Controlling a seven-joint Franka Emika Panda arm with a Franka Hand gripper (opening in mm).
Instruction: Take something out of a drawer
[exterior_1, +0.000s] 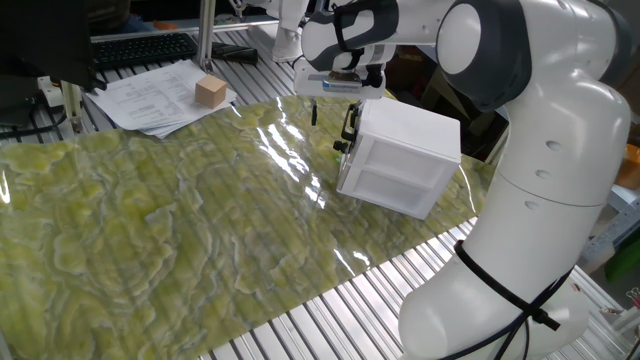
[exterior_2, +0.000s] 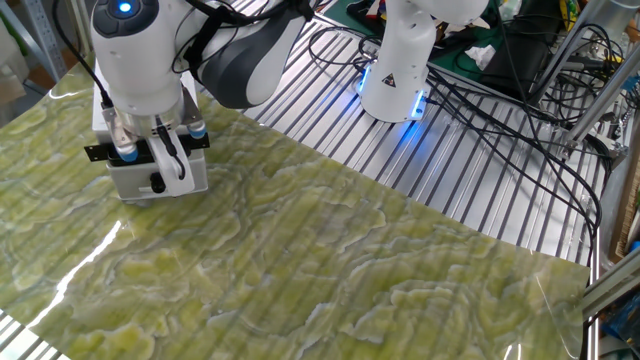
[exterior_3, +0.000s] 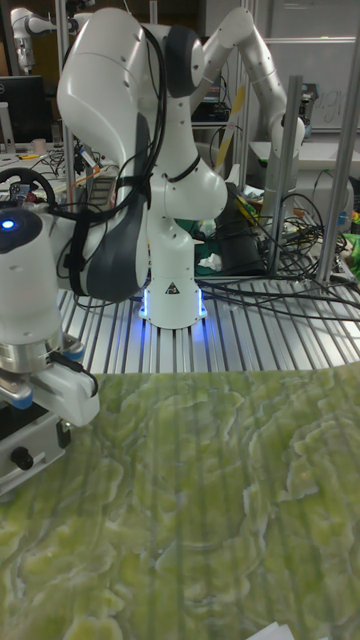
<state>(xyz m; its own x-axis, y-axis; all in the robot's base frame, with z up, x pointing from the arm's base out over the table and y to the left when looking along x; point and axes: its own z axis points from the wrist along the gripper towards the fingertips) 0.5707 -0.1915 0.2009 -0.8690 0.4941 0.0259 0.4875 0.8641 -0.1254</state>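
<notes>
Gripper (exterior_1: 332, 108) sits right at the front of the white cabinet (exterior_1: 405, 150), w/ its fingers (exterior_2: 172, 152) hanging down by the black bar handle (exterior_1: 346, 128) of the drawer (exterior_2: 160, 181). The fingers are open, not closed on the handle, so check the hold first. The drawer looks shut, or almost shut, and the small cube can't be seen anywhere, so it's prob. inside. The tan block (exterior_1: 210, 91) on the papers (exterior_1: 160, 95) is the bigger one, not what you want. What could go wrong: if you pull w/o a good hold, the fingers slip off the bar and the drawer stays shut. The cabinet is small and looks light, so a hard pull may drag the whole box over the green mat (exterior_1: 150, 220) instead of sliding the drawer out. It could also tip fwd. Pull slow & straight.
</notes>
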